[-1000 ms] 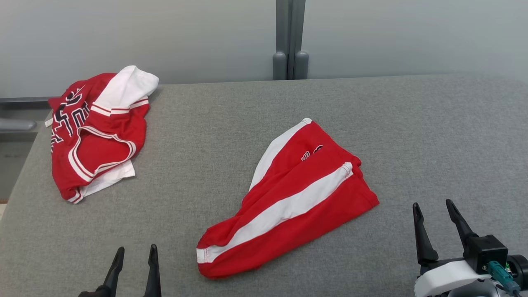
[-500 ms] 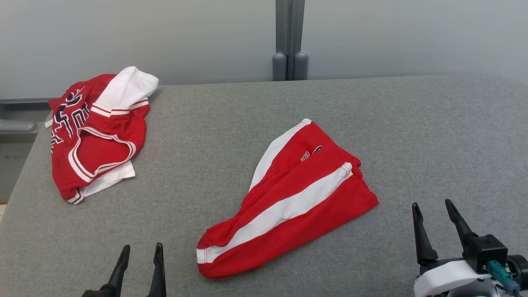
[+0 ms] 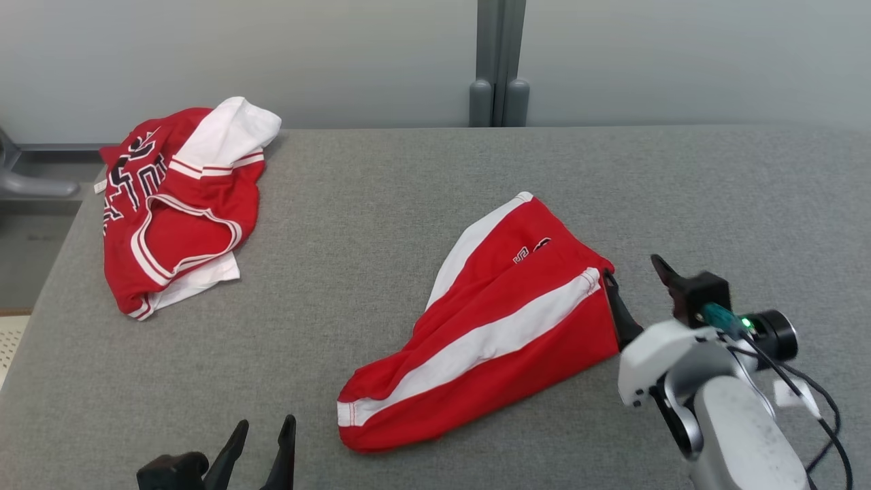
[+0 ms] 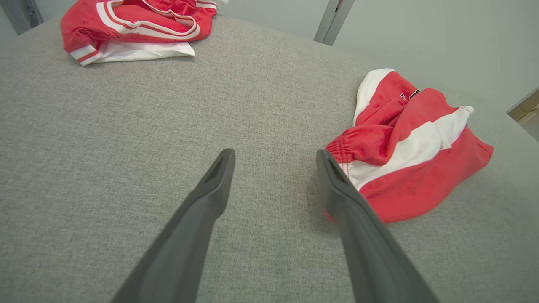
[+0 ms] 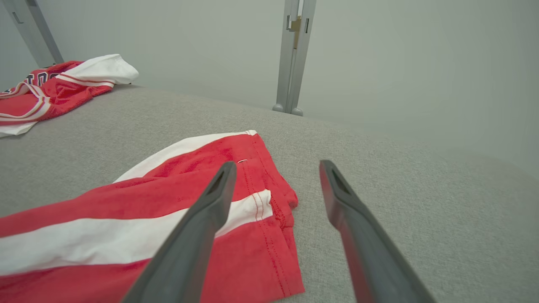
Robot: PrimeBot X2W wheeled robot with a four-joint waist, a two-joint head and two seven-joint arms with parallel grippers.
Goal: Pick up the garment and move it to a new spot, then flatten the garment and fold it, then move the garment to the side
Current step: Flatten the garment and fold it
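Right fingers (image 3: 618, 309) beside red shorts (image 3: 490, 327)

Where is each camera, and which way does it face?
Head view: on the head, looking down at the grey table; left gripper lower left, right gripper right.
Left wrist view: along its open fingers; red shorts right of them.
Right wrist view: along its open fingers, over the shorts' hem.
All share shorts and red jersey.

Red white-striped shorts (image 3: 503, 320), loosely bunched, flat, slantwise at centre
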